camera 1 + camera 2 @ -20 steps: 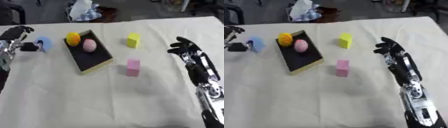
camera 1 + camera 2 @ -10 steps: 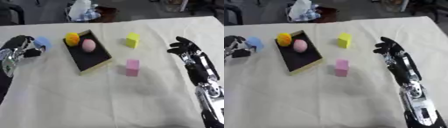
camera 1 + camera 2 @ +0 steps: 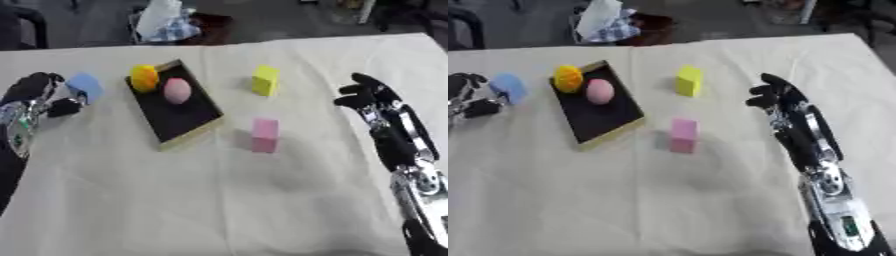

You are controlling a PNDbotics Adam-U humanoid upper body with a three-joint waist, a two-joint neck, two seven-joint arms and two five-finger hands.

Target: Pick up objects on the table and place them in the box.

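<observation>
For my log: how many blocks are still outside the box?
3. A yellow block lies right of the box, a pink block nearer the camera, a blue block left, by the left hand.

A shallow black box (image 3: 187, 118) with a pale rim lies askew on the table, holding an orange-yellow ball (image 3: 143, 78) and a pink egg-shaped thing (image 3: 177, 90) at its far end. Left of it lies a blue block (image 3: 85, 86); to its right, well apart, a yellow block (image 3: 265, 80) and a pink block (image 3: 264, 135) stand upright.

A table (image 3: 219, 200) covered with a cream cloth is seen. Near its middle a pink block (image 3: 264, 135) is laid. A black box (image 3: 179, 117) is set at ten o'clock from it, a yellow block (image 3: 265, 80) at twelve, and a blue piece (image 3: 85, 86) beyond the box, also at ten.
</observation>
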